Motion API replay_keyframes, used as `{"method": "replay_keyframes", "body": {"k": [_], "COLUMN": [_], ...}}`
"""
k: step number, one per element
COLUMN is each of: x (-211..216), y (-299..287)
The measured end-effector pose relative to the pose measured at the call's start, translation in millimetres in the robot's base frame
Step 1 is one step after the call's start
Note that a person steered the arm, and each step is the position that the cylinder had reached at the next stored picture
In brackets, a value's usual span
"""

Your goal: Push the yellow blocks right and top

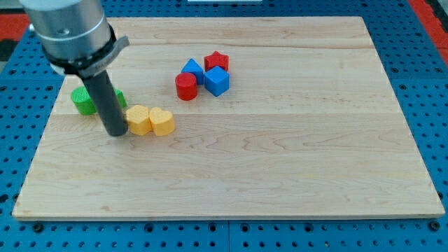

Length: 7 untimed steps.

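Two yellow blocks lie side by side left of the board's middle: a yellow hexagon-like block [138, 120] and a yellow heart-shaped block [162, 121], touching each other. My tip [116, 132] stands on the board just at the left edge of the yellow hexagon-like block, touching or nearly touching it. The dark rod rises from there toward the view's top left.
Two green blocks [84, 101] sit behind the rod at the left, partly hidden. A cluster above the middle holds a red cylinder [185, 86], a blue block [192, 69], a blue cube [217, 80] and a red star [217, 61]. The wooden board [294, 140] rests on a blue pegboard.
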<state>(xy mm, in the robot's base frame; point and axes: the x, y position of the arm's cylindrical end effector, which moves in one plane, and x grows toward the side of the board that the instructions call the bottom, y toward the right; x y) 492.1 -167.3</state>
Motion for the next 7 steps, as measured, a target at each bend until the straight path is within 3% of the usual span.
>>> {"method": "replay_keyframes", "body": {"k": [2, 7], "x": [-16, -45], "y": [47, 47]}}
